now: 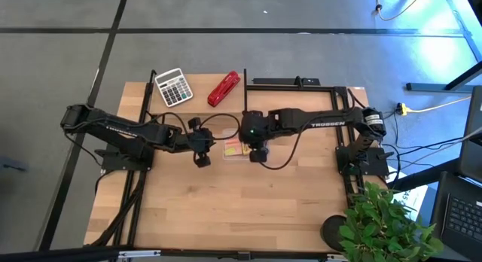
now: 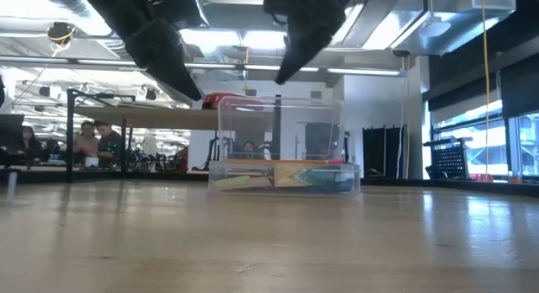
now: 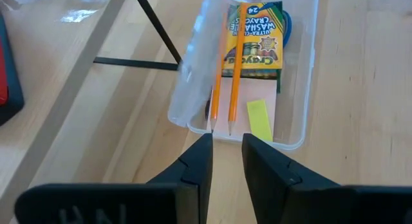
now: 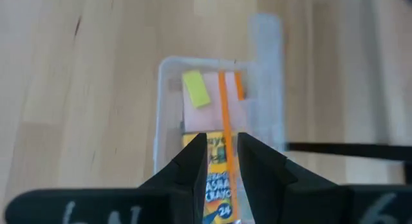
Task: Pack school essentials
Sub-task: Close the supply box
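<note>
Holding nothing: left gripper (image 3: 226, 150), right gripper (image 4: 222, 153), fingers slightly parted.
Box (image 3: 302, 69): crayon box (image 3: 254, 40), two orange pencils (image 3: 235, 69) are packed; perhaps scissors.

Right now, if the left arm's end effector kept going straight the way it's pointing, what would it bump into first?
Probably the near wall of the clear plastic box, just ahead of the left end effector. Two orange pencils lie just behind that wall. Depth is hard to judge, so it might pass above the rim.

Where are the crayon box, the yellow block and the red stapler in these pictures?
crayon box (image 3: 252, 40): left wrist view, on its printed front face.
yellow block (image 3: 259, 120): left wrist view, on the middle of its top face.
red stapler (image 1: 224, 89): high view, on the middle of its red body.
</note>
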{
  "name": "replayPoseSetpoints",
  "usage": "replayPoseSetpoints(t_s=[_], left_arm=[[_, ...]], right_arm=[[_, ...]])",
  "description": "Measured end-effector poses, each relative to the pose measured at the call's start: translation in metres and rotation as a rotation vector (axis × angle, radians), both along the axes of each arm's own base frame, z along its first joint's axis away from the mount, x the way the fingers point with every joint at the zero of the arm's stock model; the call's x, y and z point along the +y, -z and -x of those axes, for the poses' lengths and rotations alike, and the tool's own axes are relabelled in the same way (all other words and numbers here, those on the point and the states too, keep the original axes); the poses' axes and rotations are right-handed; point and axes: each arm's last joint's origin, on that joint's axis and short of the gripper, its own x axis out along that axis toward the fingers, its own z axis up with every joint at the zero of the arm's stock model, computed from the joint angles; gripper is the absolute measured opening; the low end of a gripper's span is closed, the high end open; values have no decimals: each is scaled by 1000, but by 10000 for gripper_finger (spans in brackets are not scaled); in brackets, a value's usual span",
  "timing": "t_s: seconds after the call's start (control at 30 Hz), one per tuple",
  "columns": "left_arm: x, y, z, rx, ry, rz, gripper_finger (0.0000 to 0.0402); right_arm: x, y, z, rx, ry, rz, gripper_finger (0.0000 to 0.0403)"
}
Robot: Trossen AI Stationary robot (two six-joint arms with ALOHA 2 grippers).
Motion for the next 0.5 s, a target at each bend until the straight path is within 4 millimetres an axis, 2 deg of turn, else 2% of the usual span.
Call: replayPoseSetpoints(t_s=[0.2, 0.33, 0.5], left_arm=[[0, 0, 0, 0, 0, 0, 78], [0, 0, 0, 0, 0, 0, 78], [0, 0, 0, 6, 10, -10, 78]], right_arm=[[-4, -11, -2, -28, 43, 110, 90], [-13, -2, 2, 10, 100, 183, 90], [-22, 10, 6, 53, 133, 191, 90]])
